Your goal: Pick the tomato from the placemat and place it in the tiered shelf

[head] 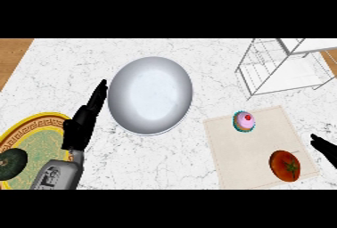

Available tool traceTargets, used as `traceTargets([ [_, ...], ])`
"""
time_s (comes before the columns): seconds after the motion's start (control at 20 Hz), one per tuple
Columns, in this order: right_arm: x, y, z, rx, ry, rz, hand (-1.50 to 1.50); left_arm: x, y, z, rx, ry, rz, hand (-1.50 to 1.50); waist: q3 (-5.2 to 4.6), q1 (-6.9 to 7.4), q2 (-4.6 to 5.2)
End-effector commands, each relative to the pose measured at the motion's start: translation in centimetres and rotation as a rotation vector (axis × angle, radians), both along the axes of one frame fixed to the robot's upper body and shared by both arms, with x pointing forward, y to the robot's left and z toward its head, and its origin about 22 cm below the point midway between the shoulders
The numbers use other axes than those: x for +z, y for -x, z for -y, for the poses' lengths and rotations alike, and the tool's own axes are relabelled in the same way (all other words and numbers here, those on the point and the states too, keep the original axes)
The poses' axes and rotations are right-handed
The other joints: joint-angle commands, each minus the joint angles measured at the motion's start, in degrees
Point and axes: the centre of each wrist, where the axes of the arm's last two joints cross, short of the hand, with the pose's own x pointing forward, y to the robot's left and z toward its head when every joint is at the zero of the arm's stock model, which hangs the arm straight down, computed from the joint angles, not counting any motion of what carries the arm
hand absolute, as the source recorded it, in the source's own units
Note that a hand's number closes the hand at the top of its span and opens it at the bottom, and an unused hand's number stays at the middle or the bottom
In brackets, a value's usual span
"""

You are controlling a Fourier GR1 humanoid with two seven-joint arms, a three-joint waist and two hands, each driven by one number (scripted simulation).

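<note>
The round red tomato with a green stalk point(285, 165) lies on the near right part of the beige cloth placemat point(237, 151), unheld, so the pick is not yet made in my judgement. My right hand point(324, 148) enters at the right edge, just right of the tomato and apart from it; whether it is open or closed I cannot tell. My left hand point(85, 118) rests at the left with fingers straight, holding nothing. The white wire tiered shelf point(280, 67) stands far right on the marble table point(59, 71), beyond the placemat. A small pink-iced cupcake point(244, 121) sits on the placemat's far part, between the tomato and the shelf.
</note>
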Motion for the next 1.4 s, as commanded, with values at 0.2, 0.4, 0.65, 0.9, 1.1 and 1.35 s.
traceTargets([
  [0.2,-1.5,-4.2,-0.4,-0.023,0.050,-0.015,-1.50,0.5,-0.4,0.3,-0.021,-0.003,-0.005,0.00,0.02,0.32,0.06],
  [0.4,-2.3,-1.9,-1.1,-0.025,0.039,-0.004,-1.50,0.4,-0.8,1.5,-0.014,0.007,-0.014,0.00,0.02,-0.01,0.02],
  [0.65,-3.1,-0.9,-0.6,-0.023,0.046,-0.008,-1.50,0.4,0.8,1.7,0.004,-0.005,0.005,0.00,0.02,0.00,-0.02],
  [0.9,-6.0,-1.7,-1.8,-0.025,0.058,-0.033,-1.50,0.9,1.2,1.6,-0.008,-0.002,-0.009,0.00,0.03,0.11,-0.02],
  [1.1,-6.5,-3.8,-1.2,-0.017,0.058,-0.045,-1.50,-1.0,0.8,0.0,0.001,-0.001,0.006,0.00,0.02,0.14,0.02],
  [1.35,-6.4,-4.9,-1.9,0.002,0.078,-0.056,-1.50,-0.6,0.5,0.4,-0.008,0.014,0.001,0.00,0.01,0.14,0.03],
])
